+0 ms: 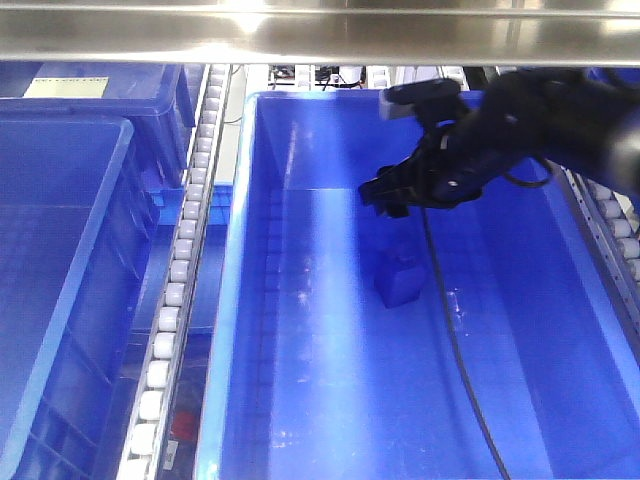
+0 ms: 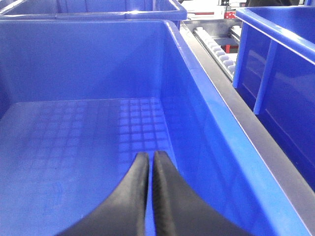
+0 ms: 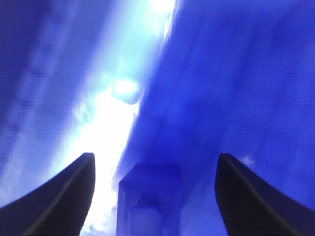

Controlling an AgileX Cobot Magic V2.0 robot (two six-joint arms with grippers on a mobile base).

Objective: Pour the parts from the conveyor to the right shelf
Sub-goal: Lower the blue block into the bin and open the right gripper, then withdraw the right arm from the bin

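A large blue bin (image 1: 240, 300) fills the middle of the front view. A small blue box-shaped part (image 1: 398, 277) rests on its floor. My right gripper (image 1: 385, 197) hangs inside the bin, just above and behind the part, with its jaws wide open. In the right wrist view the part (image 3: 150, 199) sits between and below the two open fingers (image 3: 64, 196), untouched. My left gripper (image 2: 150, 160) is shut and empty, held over the ribbed floor of another blue bin (image 2: 206, 113). It does not show in the front view.
A roller conveyor rail (image 1: 180, 260) runs between the middle bin and a second blue bin (image 1: 70, 280) on the left. More rollers (image 1: 615, 225) line the right edge. A steel shelf beam (image 1: 320, 30) crosses the top. A black cable (image 1: 455, 350) trails across the bin.
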